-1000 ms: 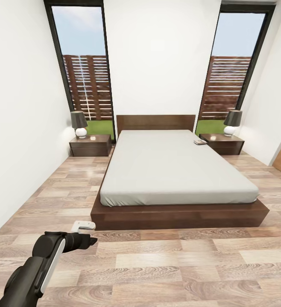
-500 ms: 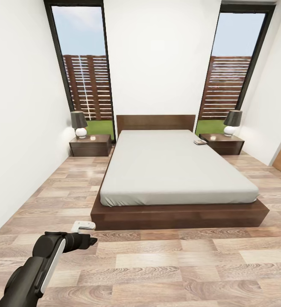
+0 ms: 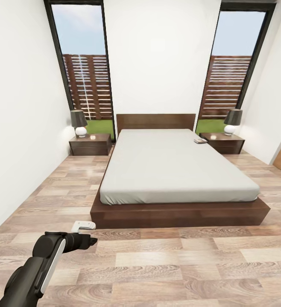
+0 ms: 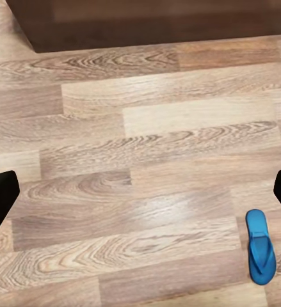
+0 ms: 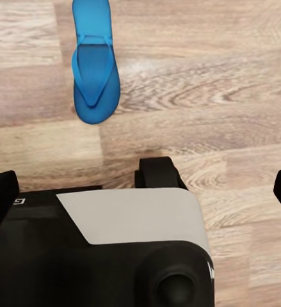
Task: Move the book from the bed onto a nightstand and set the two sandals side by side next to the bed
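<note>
Open plank floor (image 3: 166, 260) lies before the bed (image 3: 179, 213), whose frame blocks passage ahead.

I see white walls (image 3: 162, 55) and a brown wood floor (image 3: 174, 260). Two tall windows (image 3: 83, 68) show a fence (image 3: 226, 85), grass and blue sky. Two little lamps (image 3: 79, 123) stand far back.
</note>
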